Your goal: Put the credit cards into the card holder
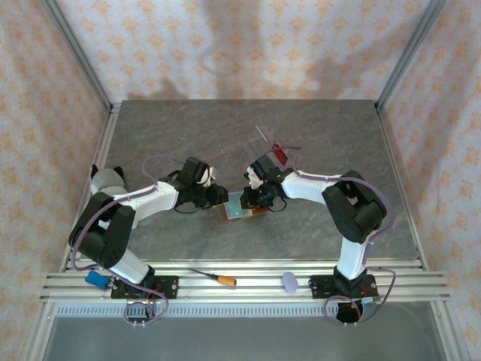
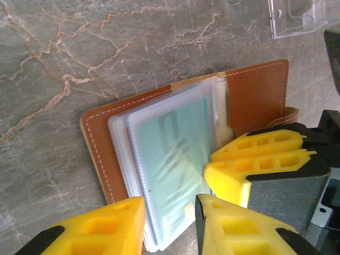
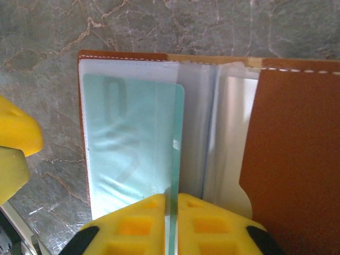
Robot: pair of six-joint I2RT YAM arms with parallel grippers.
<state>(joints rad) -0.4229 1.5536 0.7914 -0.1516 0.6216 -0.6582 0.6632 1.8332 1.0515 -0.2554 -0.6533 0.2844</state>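
**Figure. Seating the first card.** The card holder (image 1: 240,208) lies open at the middle of the tabletop (image 1: 188,128), between the two arms, with its brown cover down and its clear sleeves facing up. The right gripper (image 3: 171,223) has its jaws closing on the right-hand long edge of the teal card (image 3: 133,143). The card lies flat over the top sleeve and appears largely inside its outline. Holding it by the trailing edge will leave the leading edge free to slide. The left gripper (image 2: 169,212) stands with its jaws apart, above the holder's left edge. This is judged to be a steadying post, so that the holder does not skid under the push.

Room is tight. In the left wrist view the two grippers stand just beside each other at the holder. The bare right half of the cover and the open stone to the far side offer clearance. The red card (image 1: 279,153) waits at the clear tray (image 2: 303,21), just beyond the holder's far right corner. A screwdriver (image 1: 216,277) lies well apart, near the arm bases.
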